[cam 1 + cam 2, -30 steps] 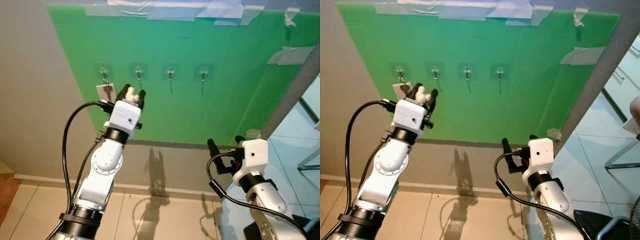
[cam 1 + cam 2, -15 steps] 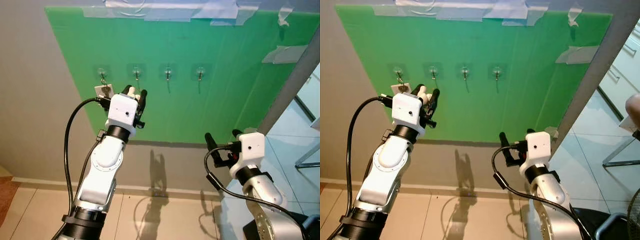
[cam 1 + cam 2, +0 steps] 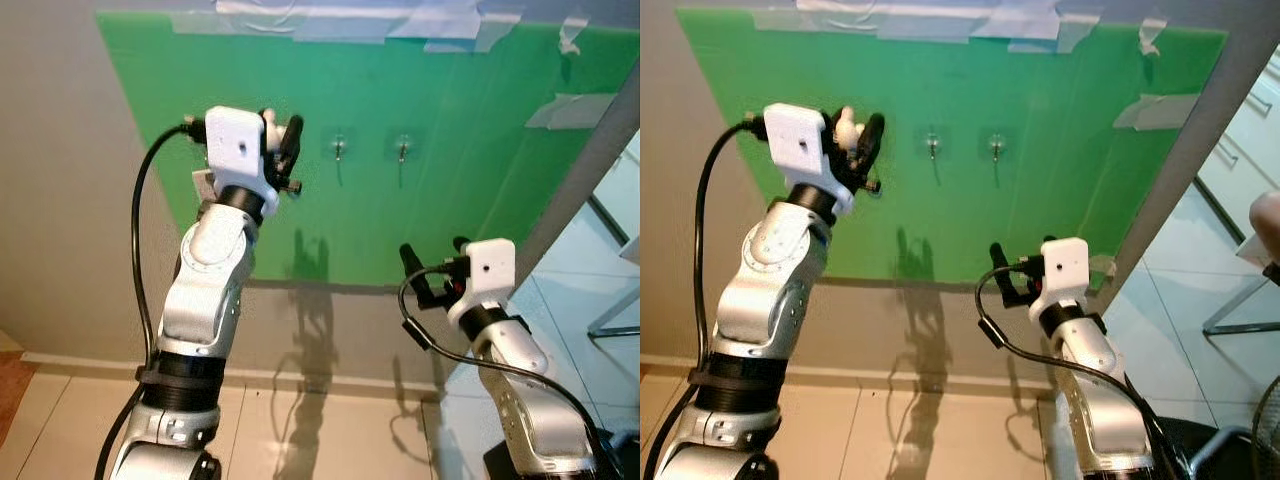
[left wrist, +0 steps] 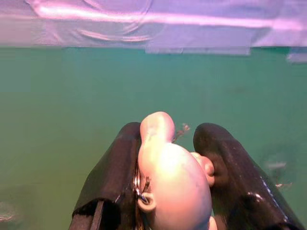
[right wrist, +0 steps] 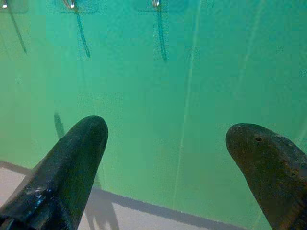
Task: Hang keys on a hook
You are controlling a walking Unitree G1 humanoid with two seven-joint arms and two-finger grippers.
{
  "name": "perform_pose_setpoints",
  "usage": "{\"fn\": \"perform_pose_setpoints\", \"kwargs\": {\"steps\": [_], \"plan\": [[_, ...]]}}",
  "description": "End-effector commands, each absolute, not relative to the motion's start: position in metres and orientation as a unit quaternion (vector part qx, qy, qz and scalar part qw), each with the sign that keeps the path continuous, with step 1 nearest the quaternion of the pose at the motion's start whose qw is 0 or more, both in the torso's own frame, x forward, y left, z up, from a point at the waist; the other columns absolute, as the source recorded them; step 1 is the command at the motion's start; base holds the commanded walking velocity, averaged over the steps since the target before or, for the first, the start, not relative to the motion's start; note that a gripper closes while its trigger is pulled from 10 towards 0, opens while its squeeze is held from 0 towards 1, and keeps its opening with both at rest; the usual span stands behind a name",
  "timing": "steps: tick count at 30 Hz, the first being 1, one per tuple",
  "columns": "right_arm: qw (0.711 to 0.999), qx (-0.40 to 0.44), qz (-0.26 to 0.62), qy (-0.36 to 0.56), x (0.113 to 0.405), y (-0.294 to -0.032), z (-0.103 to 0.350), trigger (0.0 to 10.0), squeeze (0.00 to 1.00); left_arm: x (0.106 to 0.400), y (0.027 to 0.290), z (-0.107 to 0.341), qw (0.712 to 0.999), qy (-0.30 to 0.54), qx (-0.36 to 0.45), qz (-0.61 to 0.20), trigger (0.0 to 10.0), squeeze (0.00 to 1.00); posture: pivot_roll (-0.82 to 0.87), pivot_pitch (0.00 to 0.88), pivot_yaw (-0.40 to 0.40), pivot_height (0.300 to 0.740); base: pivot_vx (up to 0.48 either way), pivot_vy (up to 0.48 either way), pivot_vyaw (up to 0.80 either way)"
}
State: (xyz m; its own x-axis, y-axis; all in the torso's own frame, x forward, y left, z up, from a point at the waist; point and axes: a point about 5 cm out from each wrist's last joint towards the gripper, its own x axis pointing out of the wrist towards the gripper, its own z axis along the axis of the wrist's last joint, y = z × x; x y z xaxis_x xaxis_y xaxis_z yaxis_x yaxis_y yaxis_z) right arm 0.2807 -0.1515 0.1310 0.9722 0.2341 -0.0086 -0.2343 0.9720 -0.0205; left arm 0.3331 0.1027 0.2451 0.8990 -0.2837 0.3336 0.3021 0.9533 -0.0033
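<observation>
Pinching a pale keychain figure (image 4: 168, 182) between its 2 black fingers, the left hand (image 3: 278, 145) is raised against the green board (image 3: 450, 200), near its upper left, beside 2 hooks (image 3: 340, 148). Lower down, the right hand (image 3: 432, 268) hovers spread, gripping nothing.

A home interior, set up for a trial — a green sheet (image 3: 400, 200) taped to a plain grey wall (image 3: 70, 200) carries a row of stick-on hooks (image 3: 403, 148), above a skirting board and pale floor tiles (image 3: 330, 440).
</observation>
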Motion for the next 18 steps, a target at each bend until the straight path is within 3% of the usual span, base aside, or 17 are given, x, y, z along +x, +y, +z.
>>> {"fn": "perform_pose_setpoints", "kwargs": {"steps": [1,7,18], "plan": [[0.99,-0.005,0.143,0.004,0.292,-0.143,0.141,10.0,0.0,0.34,0.096,0.253,0.97,-0.144,-0.081,-0.179,0.0,0.0,-0.09,0.0,-0.014,0.74,0.0,0.0,0.0],[0.981,0.022,0.19,-0.015,0.308,-0.128,0.164,10.0,0.0,0.346,0.099,0.261,0.964,-0.113,-0.157,-0.185,0.0,0.0,-0.1,0.0,-0.001,0.74,0.0,0.0,0.0],[0.96,0.081,0.266,-0.026,0.318,-0.095,0.188,10.0,0.0,0.346,0.097,0.261,0.955,-0.077,-0.197,-0.207,0.0,0.0,-0.09,0.0,0.015,0.74,0.0,0.0,0.0]]}}
